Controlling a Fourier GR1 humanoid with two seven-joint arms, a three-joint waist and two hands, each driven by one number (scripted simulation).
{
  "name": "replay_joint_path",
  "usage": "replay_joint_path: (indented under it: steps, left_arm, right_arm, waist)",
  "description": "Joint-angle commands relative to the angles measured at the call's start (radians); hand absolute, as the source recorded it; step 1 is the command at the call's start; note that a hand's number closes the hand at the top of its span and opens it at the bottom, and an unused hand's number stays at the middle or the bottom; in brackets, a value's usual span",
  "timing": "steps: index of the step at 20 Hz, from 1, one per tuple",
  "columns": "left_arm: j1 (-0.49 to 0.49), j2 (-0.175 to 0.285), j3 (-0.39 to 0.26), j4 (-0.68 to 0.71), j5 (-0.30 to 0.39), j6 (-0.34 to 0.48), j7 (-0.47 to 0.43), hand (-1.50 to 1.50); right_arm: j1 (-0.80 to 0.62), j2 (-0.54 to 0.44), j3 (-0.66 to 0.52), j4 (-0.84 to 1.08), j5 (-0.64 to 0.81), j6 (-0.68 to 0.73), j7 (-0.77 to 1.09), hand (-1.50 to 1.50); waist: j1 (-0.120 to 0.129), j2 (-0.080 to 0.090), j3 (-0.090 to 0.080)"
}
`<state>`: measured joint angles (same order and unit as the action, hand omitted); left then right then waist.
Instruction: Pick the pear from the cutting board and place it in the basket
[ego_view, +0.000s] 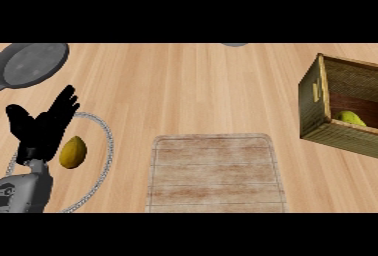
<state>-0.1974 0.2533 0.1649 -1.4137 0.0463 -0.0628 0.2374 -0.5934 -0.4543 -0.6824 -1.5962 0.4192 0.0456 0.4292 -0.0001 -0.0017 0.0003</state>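
Resting at left, the left hand (40, 131) shows straight, empty fingers. The pear (352, 118) lies inside the basket (332, 133); best leave it undisturbed.

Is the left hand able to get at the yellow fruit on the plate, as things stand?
Probably yes. The left hand, open at the view's left edge, is right beside the yellow fruit on the plate, and nothing lies between them.
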Motion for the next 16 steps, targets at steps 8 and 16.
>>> replay_joint_path:
  steps: [8, 16]
  left_arm:
    - [0.005, -0.006, 0.004, 0.021, -0.015, 0.007, -0.027, 0.0]
    - [0.013, -0.001, 0.012, -0.047, 0.028, -0.019, 0.03, 0.0]
  right_arm:
    - [0.117, -0.274, -0.392, 0.224, -0.407, 0.234, -0.018, -1.5]
    - [0.381, -0.461, -0.544, 0.569, -0.503, 0.555, -0.305, -1.5]
  waist:
    - [-0.021, -0.001, 0.0]
    - [-0.015, 0.001, 0.002]
